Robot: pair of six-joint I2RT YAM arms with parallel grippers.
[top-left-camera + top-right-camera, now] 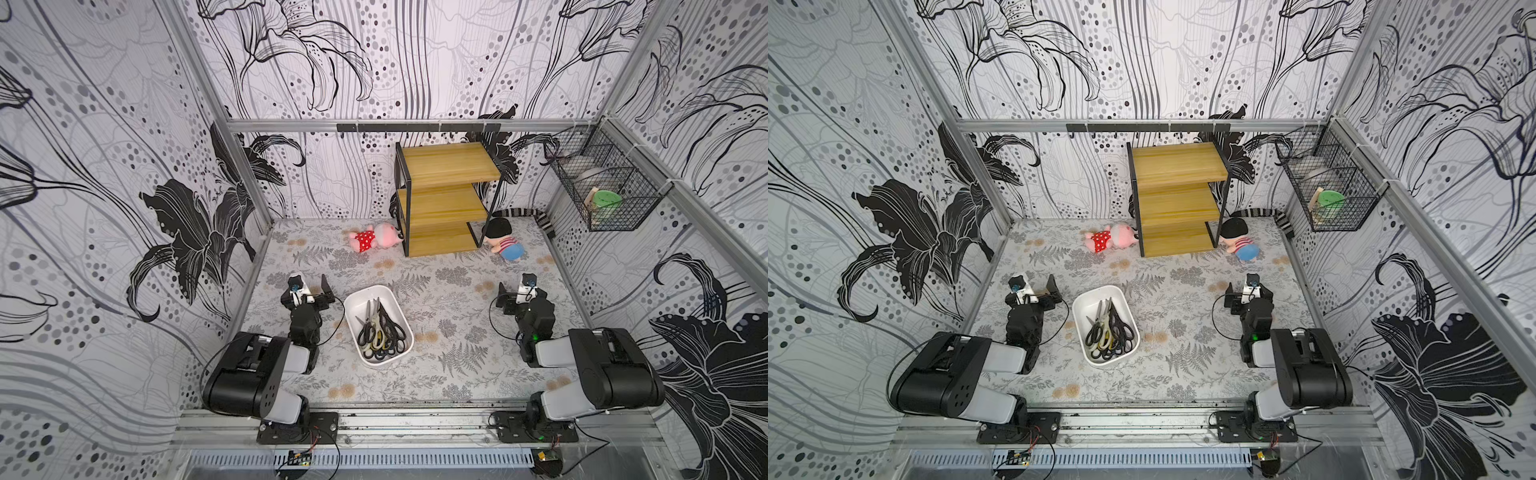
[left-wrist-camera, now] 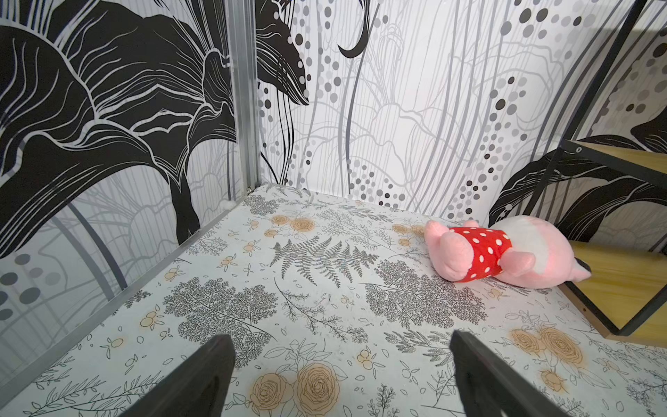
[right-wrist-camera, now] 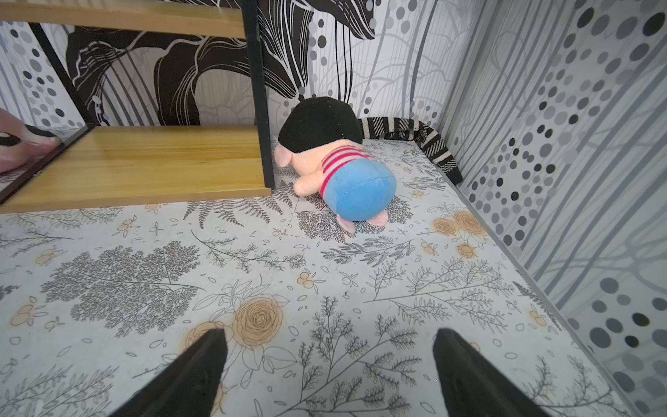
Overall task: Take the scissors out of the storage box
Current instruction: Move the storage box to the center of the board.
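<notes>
Okay, both tools were empty and spread wide. The left tool (image 1: 311, 292) had its jaws apart over bare table (image 1: 449, 299), and the right tool (image 1: 520, 293) stood the same, with nothing between the jaws in either wrist view.

The scissors (image 1: 380, 330) all lay piled inside the storage box (image 1: 362, 300), none out, so I judged the task not begun.

The storage box sat on the table between my two arms, clearly nearer the left one. The left tool was just beside its far left corner, and the right tool was well apart across open table. From the left tool the pile lay to the right and back toward the arm's base.

The long axis of the storage box and the scissors ran near to far, slightly slanted. The blades pointed toward the back wall and the handle loops bunched at the near end. The handles were mostly black, with one cream pair in the middle.

Neither wrist view showed the storage box; they looked past it at a pink plush toy (image 2: 483, 252) and a shelf (image 3: 144, 162).

My guess was that the left arm was better placed and would swing right and drop onto the handles.

I could read no brand, label or writing anywhere.
</notes>
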